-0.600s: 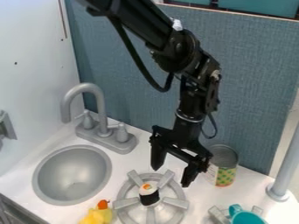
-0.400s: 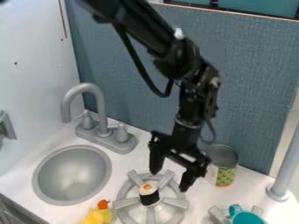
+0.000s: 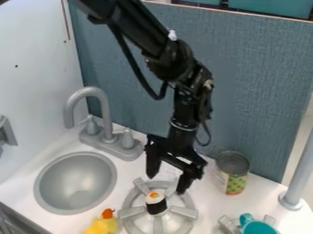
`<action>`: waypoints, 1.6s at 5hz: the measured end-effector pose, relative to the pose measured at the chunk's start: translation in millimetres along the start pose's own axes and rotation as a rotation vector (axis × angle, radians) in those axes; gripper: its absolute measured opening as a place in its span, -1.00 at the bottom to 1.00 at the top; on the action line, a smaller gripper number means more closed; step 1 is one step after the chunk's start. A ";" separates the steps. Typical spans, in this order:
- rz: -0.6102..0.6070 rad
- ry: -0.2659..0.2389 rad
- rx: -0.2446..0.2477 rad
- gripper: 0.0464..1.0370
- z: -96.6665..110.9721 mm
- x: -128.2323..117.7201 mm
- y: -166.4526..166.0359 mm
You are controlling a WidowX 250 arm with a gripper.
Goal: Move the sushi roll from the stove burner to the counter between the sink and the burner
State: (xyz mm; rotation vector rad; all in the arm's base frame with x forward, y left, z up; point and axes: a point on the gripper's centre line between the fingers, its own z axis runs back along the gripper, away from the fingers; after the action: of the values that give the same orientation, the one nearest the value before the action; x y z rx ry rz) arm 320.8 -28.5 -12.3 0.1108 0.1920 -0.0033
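The black gripper (image 3: 166,184) hangs open over the back part of the grey stove burner (image 3: 131,212), its two fingers spread apart with nothing between them. A small sushi roll (image 3: 156,204), white on top with an orange spot and a black band below, stands on the burner's centre, just below and in front of the fingertips. To the right and behind the gripper stands an open tin can (image 3: 233,176) with a green and yellow label. A yellow duck toy (image 3: 103,224) with an orange beak lies left of the burner.
The round grey sink (image 3: 76,183) is at the left, with a grey faucet (image 3: 101,107) behind it. A teal cup (image 3: 256,226) sits on another burner at the lower right. A grey post (image 3: 298,169) rises at the right, and a blue-grey panel (image 3: 263,82) stands behind the counter.
The arm and gripper have shifted left, from beside the can to above the rear of the burner. The gripper stays open, and the sushi roll, duck, can and cup have not moved.
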 end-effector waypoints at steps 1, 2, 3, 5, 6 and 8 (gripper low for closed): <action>0.006 0.008 0.004 0.93 -12.4 4.7 5.4; 0.041 0.017 -0.016 0.93 -19.6 12.8 21.2; 0.030 0.043 -0.019 0.93 -29.0 11.5 24.7; 0.053 0.078 -0.063 0.93 -45.7 9.5 34.1; 0.058 0.080 -0.068 0.93 -49.7 9.7 35.0; 0.058 0.046 -0.152 0.93 -56.7 12.9 28.2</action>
State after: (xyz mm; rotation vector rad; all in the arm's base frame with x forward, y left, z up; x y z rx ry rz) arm 323.0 5.8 -66.9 -0.0353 0.2342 0.0715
